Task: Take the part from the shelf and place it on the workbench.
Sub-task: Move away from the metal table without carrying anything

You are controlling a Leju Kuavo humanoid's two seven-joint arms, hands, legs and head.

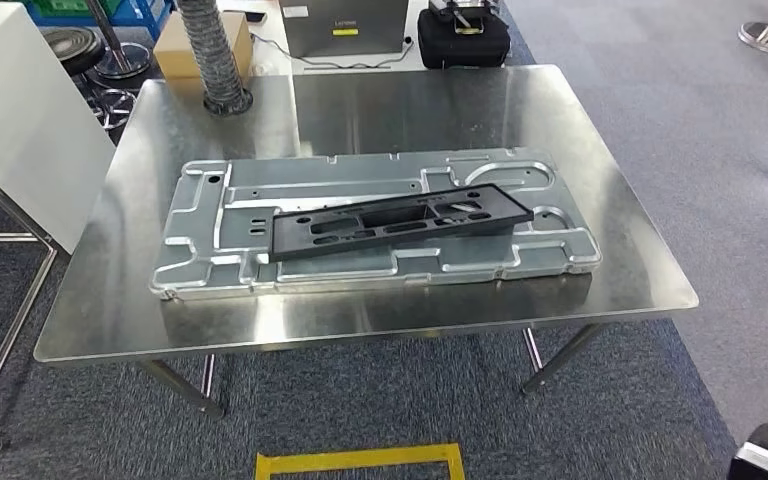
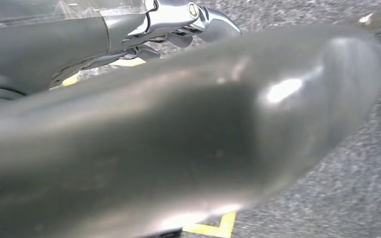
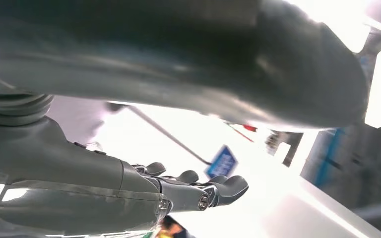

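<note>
The black plastic part [image 1: 400, 220] already lies flat on the stamped metal panel [image 1: 210, 255] on the workbench [image 1: 600, 200] — placement looks done — with the left hand [image 2: 178, 20] and right hand [image 3: 188, 186] empty, fingers loosely apart, so only withdrawal remains.

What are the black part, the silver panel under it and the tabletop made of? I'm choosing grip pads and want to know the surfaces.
The black part looks like moulded plastic, matte with no glare. The silver panel appears to be stamped sheet metal, dull grey with pressed ribs. The tabletop looks like stainless steel, smooth and reflective; the exact alloys cannot be told.
</note>
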